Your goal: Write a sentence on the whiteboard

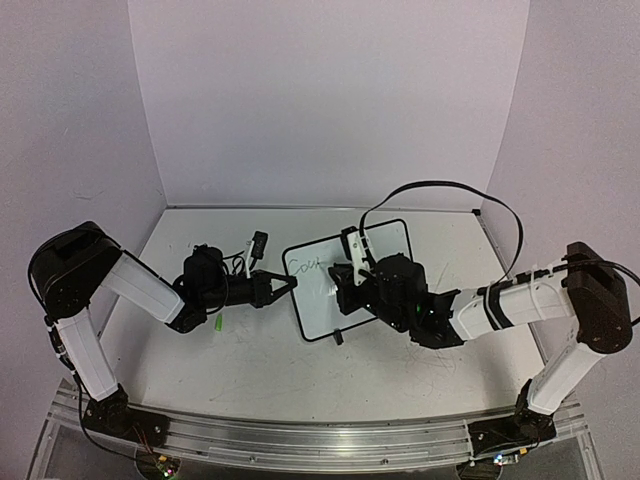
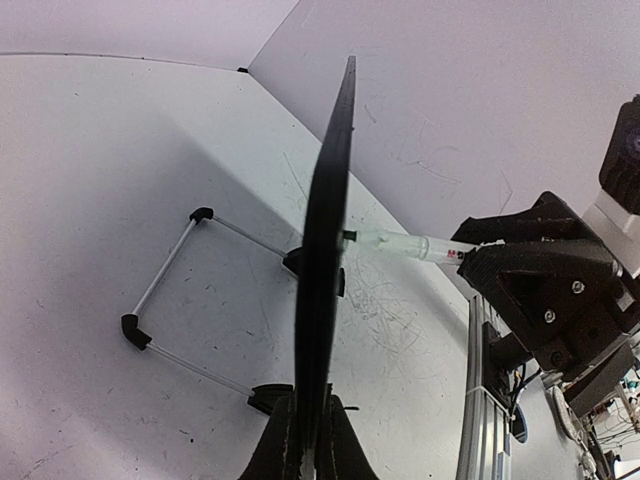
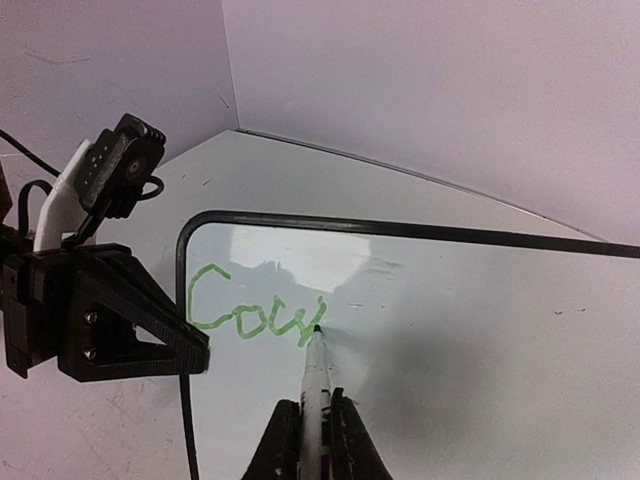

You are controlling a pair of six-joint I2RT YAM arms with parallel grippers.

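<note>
Left claw (image 2: 308, 448) is clenched on the left edge of the whiteboard (image 1: 385, 255), which I see propped up on its wire stand (image 2: 170, 290) near the middle of the table (image 1: 250, 375). From my right wrist view, the right claw (image 3: 312, 428) grasps a marker (image 3: 316, 375). Its tip touches the board at the end of the green writing (image 3: 255, 318), which reads roughly "Cou" near the upper left corner.

- The white counter (image 1: 300, 375) is scuffed with grey scribbly marks.
- The whiteboard (image 1: 312, 305) stands on it near the middle, on black feet.
- A small green cap (image 1: 218, 325) lies to the whiteboard's left.
</note>
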